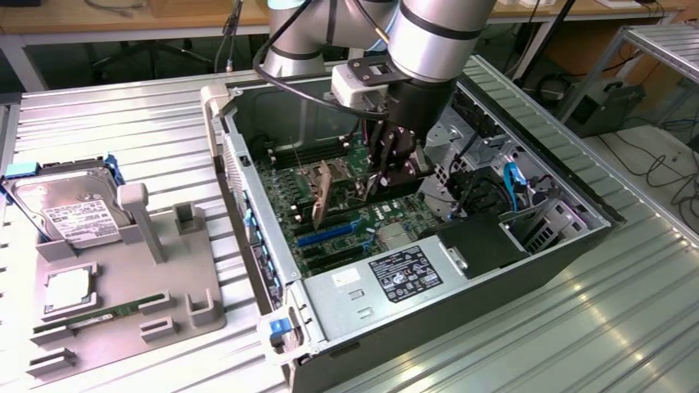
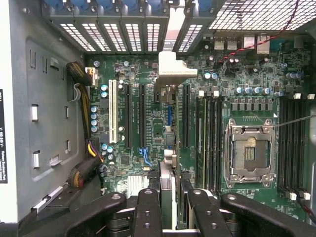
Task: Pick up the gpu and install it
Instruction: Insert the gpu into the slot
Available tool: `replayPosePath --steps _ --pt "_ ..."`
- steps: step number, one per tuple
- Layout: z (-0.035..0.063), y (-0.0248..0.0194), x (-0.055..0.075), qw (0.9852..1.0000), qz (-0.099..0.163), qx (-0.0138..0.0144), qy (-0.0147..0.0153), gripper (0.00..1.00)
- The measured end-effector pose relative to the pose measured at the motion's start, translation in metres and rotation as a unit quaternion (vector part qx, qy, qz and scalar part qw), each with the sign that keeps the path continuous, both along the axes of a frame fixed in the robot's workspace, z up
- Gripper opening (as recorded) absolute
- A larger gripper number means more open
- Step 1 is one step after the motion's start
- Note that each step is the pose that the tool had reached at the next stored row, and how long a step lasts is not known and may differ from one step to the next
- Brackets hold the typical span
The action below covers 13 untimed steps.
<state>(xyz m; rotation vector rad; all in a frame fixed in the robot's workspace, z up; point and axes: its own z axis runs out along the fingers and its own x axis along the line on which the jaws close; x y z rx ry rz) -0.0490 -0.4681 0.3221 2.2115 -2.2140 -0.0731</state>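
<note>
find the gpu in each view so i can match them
Exterior view: the gpu stands on edge inside the open case, tan-brown face showing, held over the motherboard below the arm, at the end effector.
Wrist view: the gpu is seen edge-on, running up the picture's middle from between the fingers, its silvery bracket at the far end.
Shared landmark: the green motherboard with its long slots.

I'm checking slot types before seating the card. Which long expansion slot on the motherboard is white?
The outermost slot, next to the bundled power cables; one other long slot is blue, the rest are black.
</note>
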Motion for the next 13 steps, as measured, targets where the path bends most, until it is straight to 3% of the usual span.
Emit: replayPosePath --steps 13 --pt "-0.0022 -0.0014 -0.0001 1.0 0.0 0.0 0.0 0.26"
